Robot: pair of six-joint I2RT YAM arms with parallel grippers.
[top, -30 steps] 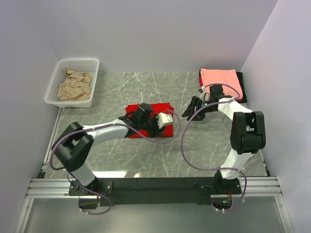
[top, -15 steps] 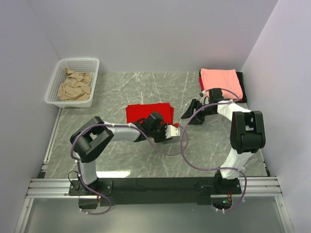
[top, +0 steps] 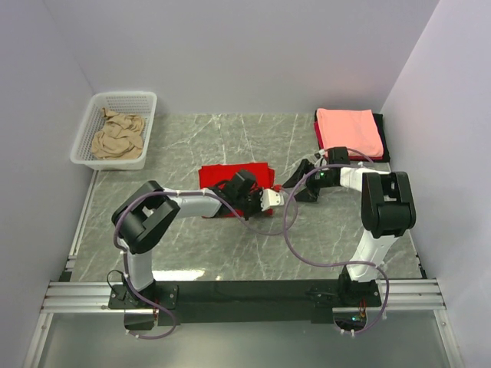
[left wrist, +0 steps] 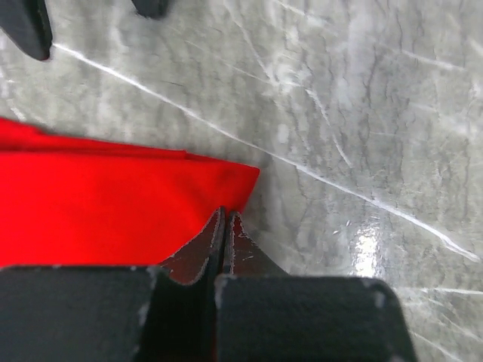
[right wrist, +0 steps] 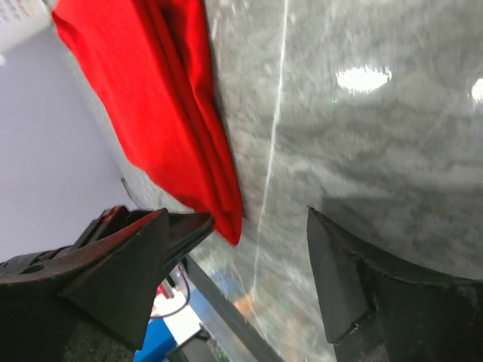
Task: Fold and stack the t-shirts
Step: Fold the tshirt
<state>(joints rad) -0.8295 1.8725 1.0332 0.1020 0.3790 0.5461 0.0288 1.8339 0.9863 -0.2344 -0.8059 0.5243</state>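
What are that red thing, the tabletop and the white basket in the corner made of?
The red t-shirt looks like soft matte cloth: it lies in limp folded layers. The tabletop looks like polished grey marble or a marble-print laminate: pale veins, glossy light reflections. The basket seems to be white plastic: stiff mesh walls, a moulded rim.

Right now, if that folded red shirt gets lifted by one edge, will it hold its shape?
Probably floppy: the red shirt is thin cloth in loose layers, so lifted at the edge by the left claw it would likely droop and unfold. Pushed across the table, it may bunch rather than slide.
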